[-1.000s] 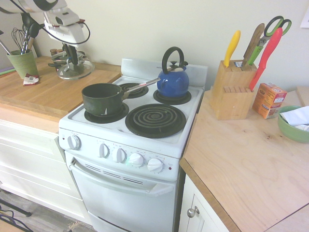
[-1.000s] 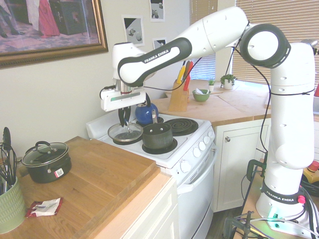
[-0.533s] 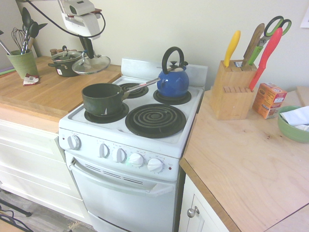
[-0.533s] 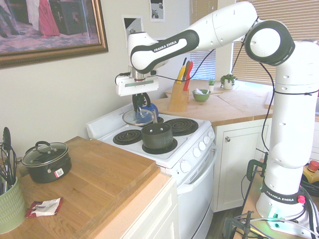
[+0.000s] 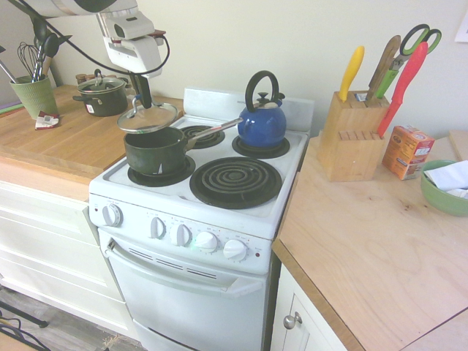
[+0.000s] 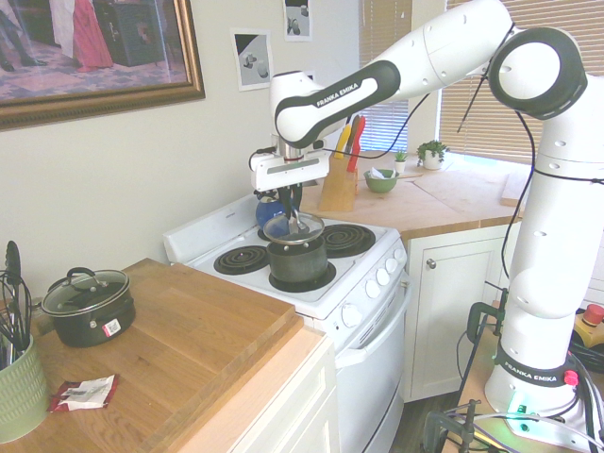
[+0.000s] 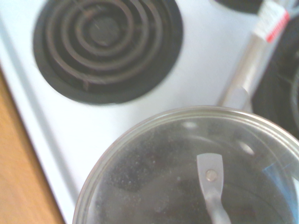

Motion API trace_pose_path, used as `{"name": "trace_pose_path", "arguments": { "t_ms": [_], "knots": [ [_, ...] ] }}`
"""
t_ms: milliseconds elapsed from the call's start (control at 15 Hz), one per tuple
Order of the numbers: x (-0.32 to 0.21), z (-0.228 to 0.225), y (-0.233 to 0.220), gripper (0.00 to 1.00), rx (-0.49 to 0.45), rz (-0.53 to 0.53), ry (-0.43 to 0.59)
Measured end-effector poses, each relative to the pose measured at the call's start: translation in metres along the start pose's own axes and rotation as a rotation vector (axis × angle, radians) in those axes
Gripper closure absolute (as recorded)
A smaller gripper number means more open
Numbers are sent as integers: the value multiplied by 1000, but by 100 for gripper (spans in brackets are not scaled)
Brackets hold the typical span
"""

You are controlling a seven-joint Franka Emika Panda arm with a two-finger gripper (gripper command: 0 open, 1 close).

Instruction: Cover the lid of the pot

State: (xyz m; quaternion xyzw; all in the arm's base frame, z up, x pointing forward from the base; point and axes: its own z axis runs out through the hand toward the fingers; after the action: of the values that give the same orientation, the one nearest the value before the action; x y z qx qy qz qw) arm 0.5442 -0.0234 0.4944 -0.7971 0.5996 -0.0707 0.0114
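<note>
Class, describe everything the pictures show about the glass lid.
The lid is round and clear, apparently glass, with a metal rim and a metal handle strip fixed by a rivet. The closed gripper holds it by that handle. It hangs slightly tilted just above the dark saucepan, roughly centred over its opening, but the pan is not yet covered.

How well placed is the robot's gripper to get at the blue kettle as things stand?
Probably not yet: the gripper is shut on the glass lid, so it would likely need to put that down before grasping the kettle.
</note>
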Motion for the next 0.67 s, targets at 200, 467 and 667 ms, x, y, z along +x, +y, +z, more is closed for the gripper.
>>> {"name": "trace_pose_path", "arguments": {
  "t_ms": [200, 467, 667],
  "knots": [
    [1, 19, 3, 100, 5, 1, 3],
    [-3, 31, -4, 100, 11, -10, 3],
    [-6, 28, -8, 100, 25, -13, 6]
  ]
}}
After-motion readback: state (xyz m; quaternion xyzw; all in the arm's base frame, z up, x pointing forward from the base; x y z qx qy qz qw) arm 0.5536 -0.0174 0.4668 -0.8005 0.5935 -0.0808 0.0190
